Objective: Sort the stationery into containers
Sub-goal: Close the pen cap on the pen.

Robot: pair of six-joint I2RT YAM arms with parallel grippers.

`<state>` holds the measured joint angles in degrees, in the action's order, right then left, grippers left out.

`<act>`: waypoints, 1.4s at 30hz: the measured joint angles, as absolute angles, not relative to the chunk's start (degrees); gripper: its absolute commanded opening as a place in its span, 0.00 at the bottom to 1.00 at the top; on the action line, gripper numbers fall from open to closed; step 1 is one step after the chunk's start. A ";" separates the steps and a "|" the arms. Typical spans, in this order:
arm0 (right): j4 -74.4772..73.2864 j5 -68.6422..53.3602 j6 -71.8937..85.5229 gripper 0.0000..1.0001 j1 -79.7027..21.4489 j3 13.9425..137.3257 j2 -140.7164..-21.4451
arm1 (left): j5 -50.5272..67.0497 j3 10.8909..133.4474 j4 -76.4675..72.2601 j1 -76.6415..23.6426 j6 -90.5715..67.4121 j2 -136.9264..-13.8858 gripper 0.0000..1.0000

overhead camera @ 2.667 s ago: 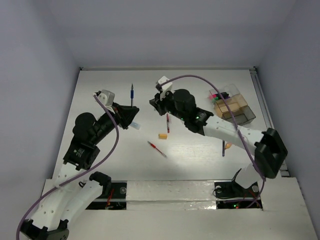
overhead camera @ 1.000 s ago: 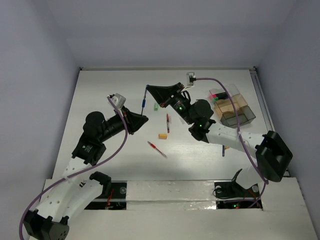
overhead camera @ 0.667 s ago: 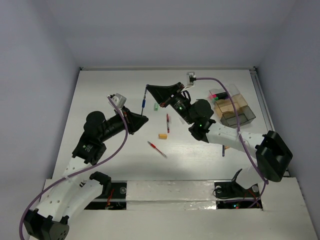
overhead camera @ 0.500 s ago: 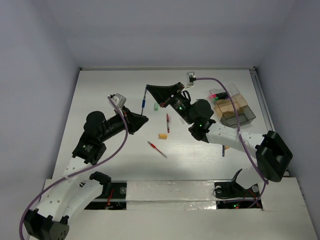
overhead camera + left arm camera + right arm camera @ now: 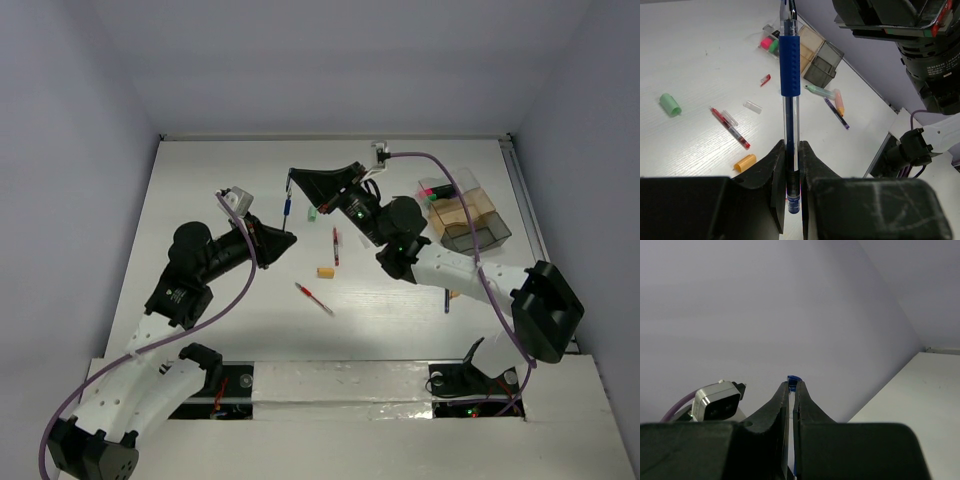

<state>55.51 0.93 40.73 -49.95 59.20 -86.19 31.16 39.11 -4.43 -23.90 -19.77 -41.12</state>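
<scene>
Both left pincer [image 5: 791, 150] and right pincer [image 5: 793, 390] tight on one blue pen [image 5: 789, 65], red pen [image 5: 314, 298] and orange marker cap on desk [image 5: 200, 180] below.

Even, bright overhead light; soft shadows on the white bench [image 5: 200, 190]; wrist views sharp, near jaws dark, slightly blurred.

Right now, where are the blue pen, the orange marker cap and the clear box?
blue pen [image 5: 789, 65]: left wrist view, on its blue grip.
orange marker cap: left wrist view, on its middle.
clear box [image 5: 824, 64]: left wrist view, on its grey end wall.
</scene>
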 measured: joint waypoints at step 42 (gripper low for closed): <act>50.46 -4.56 42.28 0.00 -50.68 58.96 -86.67 | 29.98 39.35 -2.26 -22.35 -17.91 -40.01 0.00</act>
